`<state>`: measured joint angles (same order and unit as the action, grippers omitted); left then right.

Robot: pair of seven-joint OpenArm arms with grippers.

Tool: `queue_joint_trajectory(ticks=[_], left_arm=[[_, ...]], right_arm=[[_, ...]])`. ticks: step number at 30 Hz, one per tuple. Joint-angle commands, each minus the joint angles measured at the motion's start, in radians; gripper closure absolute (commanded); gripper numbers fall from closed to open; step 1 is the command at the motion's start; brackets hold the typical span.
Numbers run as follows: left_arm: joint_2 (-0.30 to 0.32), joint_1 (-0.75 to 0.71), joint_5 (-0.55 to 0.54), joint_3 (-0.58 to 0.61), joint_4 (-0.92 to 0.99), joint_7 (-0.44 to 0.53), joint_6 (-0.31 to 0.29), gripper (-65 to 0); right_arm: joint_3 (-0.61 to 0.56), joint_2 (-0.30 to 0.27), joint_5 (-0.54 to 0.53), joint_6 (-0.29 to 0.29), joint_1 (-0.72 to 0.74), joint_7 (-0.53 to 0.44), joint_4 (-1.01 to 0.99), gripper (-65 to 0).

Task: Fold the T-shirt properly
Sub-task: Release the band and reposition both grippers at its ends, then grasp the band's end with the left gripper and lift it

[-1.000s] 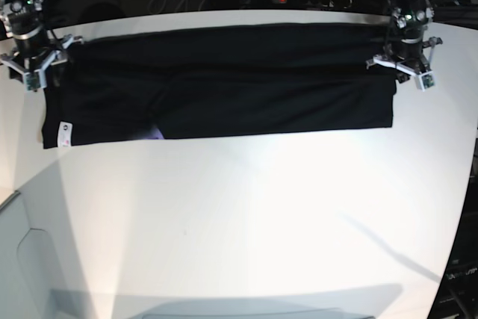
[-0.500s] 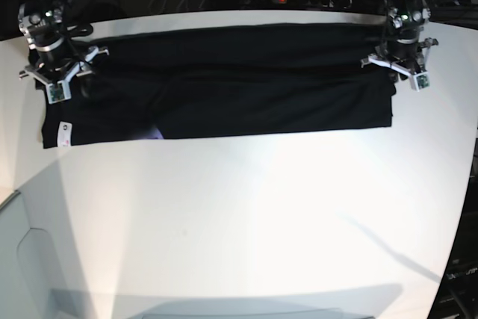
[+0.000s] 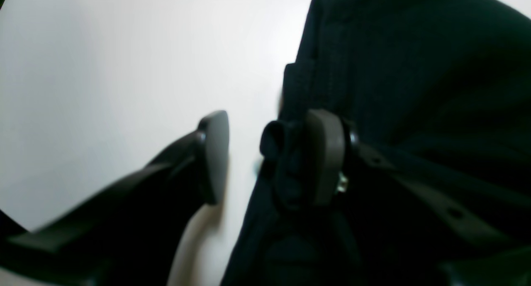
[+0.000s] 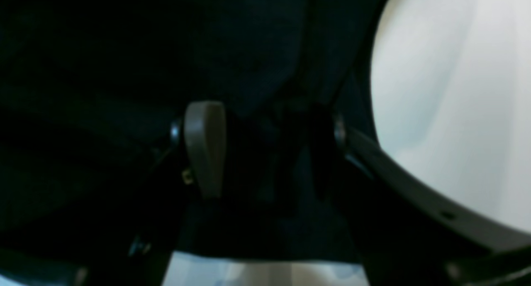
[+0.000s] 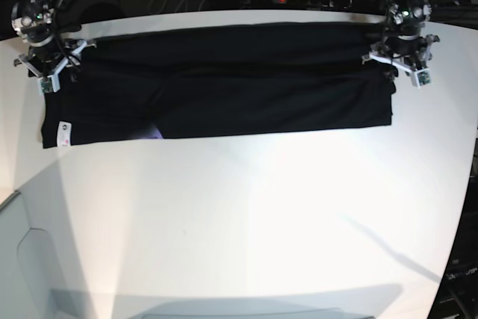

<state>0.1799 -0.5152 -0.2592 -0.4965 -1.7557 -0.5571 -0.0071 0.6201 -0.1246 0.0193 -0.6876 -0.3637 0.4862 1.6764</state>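
We see the large plain black cloth T-shirt [image 5: 224, 80] lying as a long folded band across the white desk [image 5: 246, 222]. Left claw [image 3: 265, 157] and right claw [image 4: 269, 153] are both released; crosswise folds remain.

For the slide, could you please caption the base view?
Both open grippers, left and right, sit at opposite ends of the black T-shirt folded lengthwise on the white table.

Left pincer [image 3: 265, 157] jaws parted; one finger over T-shirt [image 3: 415, 70] edge, other over white table [image 3: 124, 62].
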Motion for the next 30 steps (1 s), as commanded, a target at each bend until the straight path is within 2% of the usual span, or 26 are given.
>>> queue_joint_trajectory(ticks=[1, 9, 12, 15, 17, 26, 28, 30], left_arm=[[0.010, -0.003, 0.002, -0.008, -0.017, 0.018, 0.002, -29.4], [0.008, -0.021, 0.001, -0.003, -0.014, 0.021, 0.002, -29.9], [0.007, -0.021, 0.001, 0.000, -0.013, 0.022, 0.002, -35.0], [0.007, -0.023, 0.001, 0.003, -0.011, 0.024, 0.002, -42.7], [0.007, -0.023, 0.001, 0.003, -0.006, 0.024, 0.002, -45.0], [0.007, -0.018, 0.001, 0.051, 0.050, 0.025, 0.002, -44.6], [0.007, -0.016, 0.001, 0.051, 0.055, 0.025, 0.002, -40.9], [0.007, -0.015, 0.001, 0.051, 0.055, 0.025, 0.002, -33.6]], right_arm=[[0.007, -0.016, -0.012, -0.011, -0.001, -0.017, 0.015, -32.5], [0.004, -0.016, -0.012, -0.011, -0.001, -0.017, 0.017, -32.5], [-0.001, -0.014, -0.012, -0.011, -0.001, -0.017, 0.017, -32.5], [-0.001, -0.014, -0.012, -0.011, -0.001, -0.017, 0.017, -32.5], [-0.001, -0.013, -0.012, -0.011, -0.001, -0.017, 0.017, -32.5], [-0.003, -0.011, -0.014, -0.011, -0.001, -0.017, 0.023, -32.5], [-0.003, -0.011, -0.014, -0.011, -0.001, -0.017, 0.023, -32.5], [-0.003, -0.011, -0.014, -0.011, -0.001, -0.017, 0.023, -32.5]])
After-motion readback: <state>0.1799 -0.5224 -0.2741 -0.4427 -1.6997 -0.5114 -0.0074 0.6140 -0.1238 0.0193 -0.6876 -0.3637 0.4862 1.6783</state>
